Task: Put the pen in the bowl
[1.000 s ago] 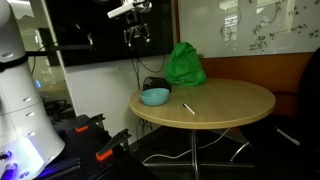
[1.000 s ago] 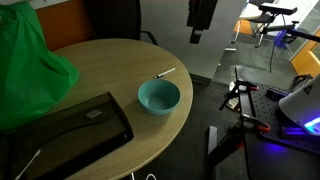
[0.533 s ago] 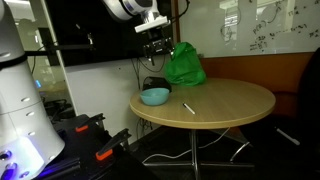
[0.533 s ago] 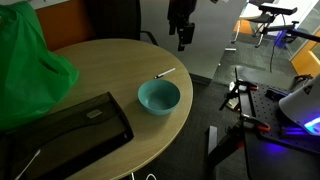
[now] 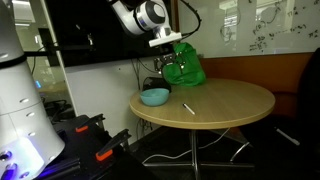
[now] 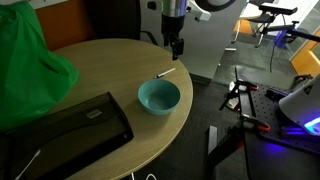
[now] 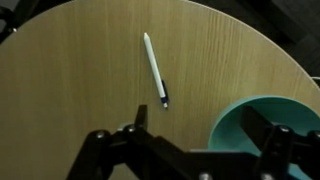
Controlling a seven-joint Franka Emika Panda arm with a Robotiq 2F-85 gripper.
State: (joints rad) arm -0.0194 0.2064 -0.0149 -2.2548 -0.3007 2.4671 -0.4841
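Jaws wide apart, empty, hovering above round wooden surface (image 7: 80, 90); 1 white pen (image 7: 154, 68) lies flat near teal bowl (image 7: 292, 108), not touching it; green bag (image 5: 184, 65) also on surface

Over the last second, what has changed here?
The arm swung over and came down toward the table, so its tool hangs open and empty above the pen. Nothing was grasped. The pen, bowl and green bag lie where they were.
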